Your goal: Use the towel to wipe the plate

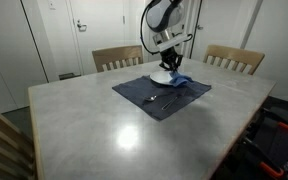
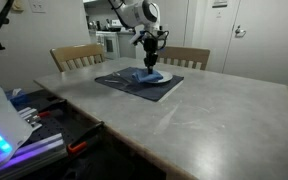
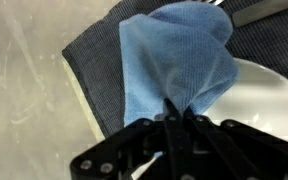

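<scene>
A light blue towel (image 3: 174, 55) hangs bunched from my gripper (image 3: 176, 118), whose black fingers are shut on its pinched top. Under it lies a white plate (image 3: 269, 100), partly covered by the cloth, on a dark grey placemat (image 3: 89, 50). In both exterior views the gripper (image 1: 170, 62) (image 2: 150, 60) stands just over the plate (image 1: 162, 76) (image 2: 156, 78) with the towel (image 1: 181, 80) (image 2: 147, 73) draped down onto it, at the far side of the table.
The placemat (image 1: 154, 96) (image 2: 134, 85) lies on a grey table (image 1: 104, 130) (image 2: 214, 115); a small utensil (image 1: 152, 99) rests on the mat. Wooden chairs (image 1: 117, 57) (image 1: 234, 58) stand at the far edge. A cluttered cart (image 2: 24, 130) stands nearby.
</scene>
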Controlling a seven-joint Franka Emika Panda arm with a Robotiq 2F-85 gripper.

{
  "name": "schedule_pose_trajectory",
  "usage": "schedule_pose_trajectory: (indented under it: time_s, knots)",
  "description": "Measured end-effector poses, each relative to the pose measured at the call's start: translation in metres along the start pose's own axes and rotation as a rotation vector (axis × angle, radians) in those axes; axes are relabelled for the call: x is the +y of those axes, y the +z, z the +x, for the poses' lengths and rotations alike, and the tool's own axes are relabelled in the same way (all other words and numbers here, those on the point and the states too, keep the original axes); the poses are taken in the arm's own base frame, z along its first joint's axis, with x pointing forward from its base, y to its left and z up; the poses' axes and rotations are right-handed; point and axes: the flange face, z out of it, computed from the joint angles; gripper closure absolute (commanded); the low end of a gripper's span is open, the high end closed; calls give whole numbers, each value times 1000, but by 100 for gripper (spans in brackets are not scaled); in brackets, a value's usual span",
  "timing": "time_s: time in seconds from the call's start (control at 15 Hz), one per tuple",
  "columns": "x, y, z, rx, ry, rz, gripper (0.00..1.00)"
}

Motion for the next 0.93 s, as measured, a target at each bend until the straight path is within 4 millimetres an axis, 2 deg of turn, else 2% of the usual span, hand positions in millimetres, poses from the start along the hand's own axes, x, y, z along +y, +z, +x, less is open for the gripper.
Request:
schedule_pose_trajectory:
  time_s: [0.2, 0.6, 0.93]
  knots:
    - [11, 0, 7, 5, 60, -3, 98]
    - [25, -15, 30, 119, 237, 26, 98]
    - [16, -26, 44, 196, 348, 104, 98]
